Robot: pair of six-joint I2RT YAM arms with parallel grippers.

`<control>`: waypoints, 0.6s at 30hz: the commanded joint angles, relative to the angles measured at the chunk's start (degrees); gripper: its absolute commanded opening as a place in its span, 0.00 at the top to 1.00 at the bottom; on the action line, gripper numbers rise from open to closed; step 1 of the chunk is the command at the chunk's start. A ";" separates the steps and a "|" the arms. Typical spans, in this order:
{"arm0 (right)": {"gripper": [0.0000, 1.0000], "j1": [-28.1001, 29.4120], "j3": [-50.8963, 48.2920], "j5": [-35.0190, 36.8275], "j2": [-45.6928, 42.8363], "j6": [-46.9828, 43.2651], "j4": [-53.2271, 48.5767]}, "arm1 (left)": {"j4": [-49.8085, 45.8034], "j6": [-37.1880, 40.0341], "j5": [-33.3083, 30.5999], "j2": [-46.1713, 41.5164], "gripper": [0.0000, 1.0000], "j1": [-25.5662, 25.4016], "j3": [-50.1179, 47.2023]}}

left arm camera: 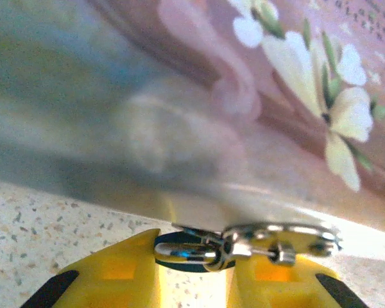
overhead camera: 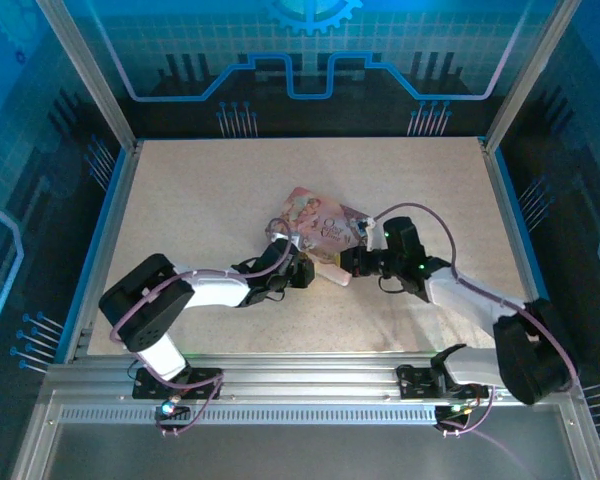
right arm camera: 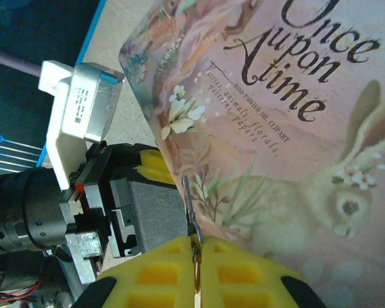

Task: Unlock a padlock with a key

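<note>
Top external view: the flat pink picture-printed tin box [overhead camera: 325, 222] is recorded near the centre of the speckled beige desk [overhead camera: 200, 200]. The left gripper [overhead camera: 298, 268] is at its 7 o'clock and the right gripper [overhead camera: 358, 262] at its 5 o'clock, both close against its near edge.

In the right wrist view the right gripper [right arm camera: 197, 247] is seen pressed together on a thin silvery key [right arm camera: 188, 205]. The key projects edge-on toward 12 o'clock beside the tin's edge.

In the left wrist view the left gripper [left arm camera: 197, 260] is seen with its yellow fingertips [left arm camera: 115, 269] slightly apart. Silvery linked hardware [left arm camera: 263, 240] lies across them under the tin. It is most likely clamped. The tiny brass-yellow padlock is judged to sit at this spot, though its body is not made out.

The step in hand is judged to be key insertion. The blade should be lined up with the keyway before any push, and the lock steadied by the left gripper. A slow approach is advised, since so thin a blade may slip or twist between the pads. Turning should be deferred until the blade is fully seated.
</note>
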 commanded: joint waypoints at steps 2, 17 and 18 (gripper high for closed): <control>0.92 1.46 -3.88 3.03 -6.84 -3.46 -1.10 | 0.41 -6.04 2.45 -5.03 0.87 0.03 -0.50; 0.91 13.67 -17.41 12.53 -12.82 -9.63 13.73 | -4.96 -17.63 9.26 -10.57 0.88 0.04 -0.11; 0.91 14.16 -17.96 13.20 -12.35 -10.00 14.98 | -4.74 -18.13 9.75 -10.73 0.88 -0.01 -0.20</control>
